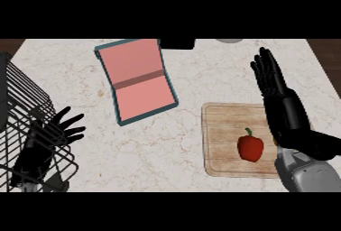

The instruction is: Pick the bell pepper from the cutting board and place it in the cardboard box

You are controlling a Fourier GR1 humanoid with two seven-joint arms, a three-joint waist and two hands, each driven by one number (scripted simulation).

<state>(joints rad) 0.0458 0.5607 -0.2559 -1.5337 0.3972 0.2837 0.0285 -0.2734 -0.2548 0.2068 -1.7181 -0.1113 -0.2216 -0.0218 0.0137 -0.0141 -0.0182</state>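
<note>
Fingers [268, 67] straight, right hand [286, 110] near bell pepper [250, 148] on cutting board [223, 135].

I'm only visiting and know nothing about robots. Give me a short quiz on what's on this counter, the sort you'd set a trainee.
1. True or false: the bell pepper lies on the cutting board.
2. Multiple choice: the right hand has its fingers A) curled round the pepper, B) straight, holding nothing, C) curled into a fist.
3. Short answer: what colour is the inside of the open box?

Key: 1 true; 2 B; 3 pink.
</note>
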